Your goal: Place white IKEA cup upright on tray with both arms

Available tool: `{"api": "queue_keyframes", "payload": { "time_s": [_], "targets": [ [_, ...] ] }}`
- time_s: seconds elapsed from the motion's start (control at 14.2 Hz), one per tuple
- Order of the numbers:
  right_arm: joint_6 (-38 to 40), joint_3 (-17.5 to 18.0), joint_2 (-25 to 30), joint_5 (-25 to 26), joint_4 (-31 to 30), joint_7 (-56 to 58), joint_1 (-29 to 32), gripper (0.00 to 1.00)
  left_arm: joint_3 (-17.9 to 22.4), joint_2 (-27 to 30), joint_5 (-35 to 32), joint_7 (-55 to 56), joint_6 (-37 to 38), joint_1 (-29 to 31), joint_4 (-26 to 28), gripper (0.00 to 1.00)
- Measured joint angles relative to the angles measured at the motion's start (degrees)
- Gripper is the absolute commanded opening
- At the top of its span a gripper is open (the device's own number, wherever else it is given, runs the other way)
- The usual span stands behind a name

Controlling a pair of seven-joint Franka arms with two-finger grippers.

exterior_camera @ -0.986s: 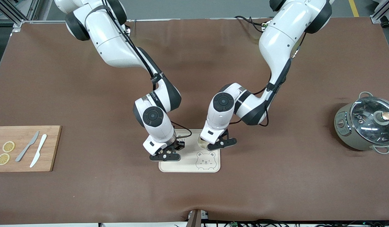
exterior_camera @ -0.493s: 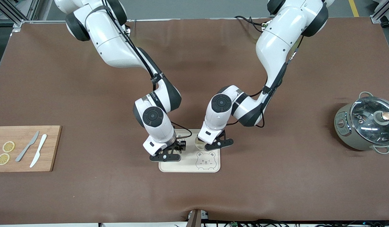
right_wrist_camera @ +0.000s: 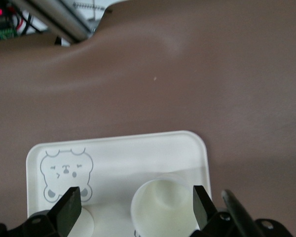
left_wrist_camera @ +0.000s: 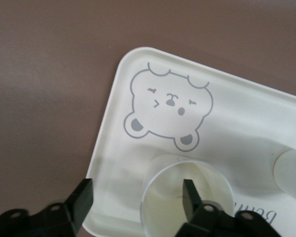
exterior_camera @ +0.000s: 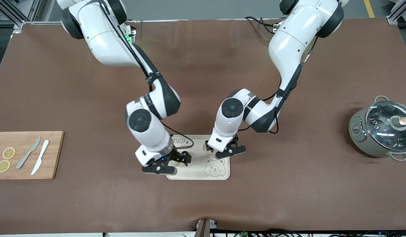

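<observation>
The cream tray [exterior_camera: 222, 176] with the bear face lies mid-table and holds two upright white cups. One cup [exterior_camera: 207, 150] stands at the tray's middle edge farther from the front camera. My left gripper [exterior_camera: 223, 152] is open over it. In the left wrist view [left_wrist_camera: 136, 197] one finger [left_wrist_camera: 188, 193] is inside this cup [left_wrist_camera: 163, 207] and the other is outside its wall. The second cup [right_wrist_camera: 163, 205] stands by the middle of the tray's edge toward the right arm's end. It sits well below the open fingers of my right gripper [right_wrist_camera: 135, 203], which also shows in the front view [exterior_camera: 166, 165].
A wooden cutting board [exterior_camera: 53, 154] with lemon slices and two knives lies at the right arm's end. A grey pot [exterior_camera: 357, 131] with a glass lid stands at the left arm's end. Brown mat covers the table.
My right arm has swung toward the right arm's end of the tray and toward the front camera. My left gripper has shifted slightly over its cup.
</observation>
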State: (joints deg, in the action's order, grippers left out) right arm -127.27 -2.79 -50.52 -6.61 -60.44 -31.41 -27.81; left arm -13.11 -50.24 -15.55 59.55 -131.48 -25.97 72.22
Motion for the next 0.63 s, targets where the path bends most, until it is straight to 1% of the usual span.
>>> {"api": "queue_keyframes", "payload": {
  "time_s": [0.14,0.28,0.42,0.56,0.63],
  "targets": [
    [5.2,0.0,1.5,-0.1,0.0,1.1,3.4,1.0,-0.1,2.3,0.4,0.0,2.9,1.5,-0.6,1.0],
    [7.2,-0.1,2.7,-0.1,0.1,6.4,6.4,1.0,-0.3,6.1,2.0,-3.3,7.6,4.3,-1.1,1.0],
    [10.1,-0.2,4.7,-0.1,0.1,10.7,9.4,1.0,-0.2,10.0,4.5,-9.6,12.0,7.4,-1.1,1.0],
    [14.8,-0.4,6.6,-0.1,0.1,12.1,12.4,1.0,-0.1,12.2,5.1,-17.2,13.5,11.4,-1.0,1.0],
    [15.9,-0.4,7.3,-0.1,0.1,12.7,14.0,1.0,0.0,12.6,5.2,-21.6,13.7,13.8,-0.8,1.0]
  ]
}}
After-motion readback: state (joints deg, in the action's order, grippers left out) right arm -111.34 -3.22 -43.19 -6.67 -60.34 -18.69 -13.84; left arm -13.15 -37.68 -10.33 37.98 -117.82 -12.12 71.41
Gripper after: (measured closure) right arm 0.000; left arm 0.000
